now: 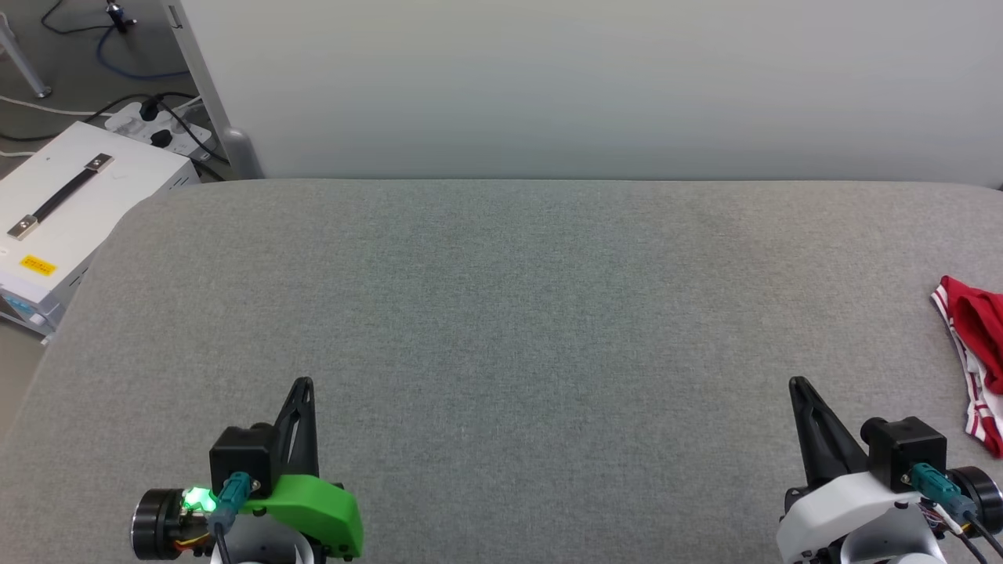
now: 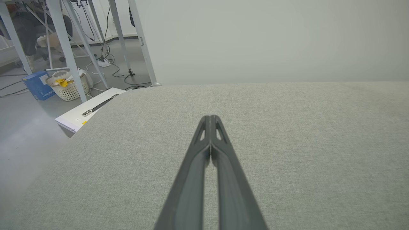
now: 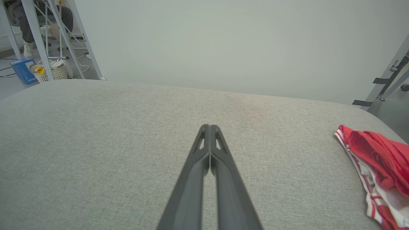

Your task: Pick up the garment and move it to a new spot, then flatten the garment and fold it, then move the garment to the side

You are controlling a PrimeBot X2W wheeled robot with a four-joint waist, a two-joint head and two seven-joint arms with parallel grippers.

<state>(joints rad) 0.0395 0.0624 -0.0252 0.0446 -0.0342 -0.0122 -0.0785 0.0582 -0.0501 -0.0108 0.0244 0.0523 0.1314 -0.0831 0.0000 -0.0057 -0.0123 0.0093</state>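
**Jersey heaped at the right edge, both claws clenched on nothing**

I see the garment (image 1: 975, 352) lying at the far right of the grey padded surface (image 1: 501, 298), cut off by the edge of my head view. Red cloth sits on top, with white-and-red striped trim along its left side. In the right wrist view it looks bunched rather than squared, though part of it runs out of frame, so I cannot judge its whole shape.

The right claw (image 1: 798, 384) is the closer one, at the near right and well apart from the heap. The left claw (image 1: 304, 385) sits at the near left. Both have their fingers pressed together and hold nothing.

My read is that this fits either a garment waiting to be fetched or one already set aside, so I won't name the step. If a grasp is wanted, it falls to the right claw, which would have to part its fingers first.
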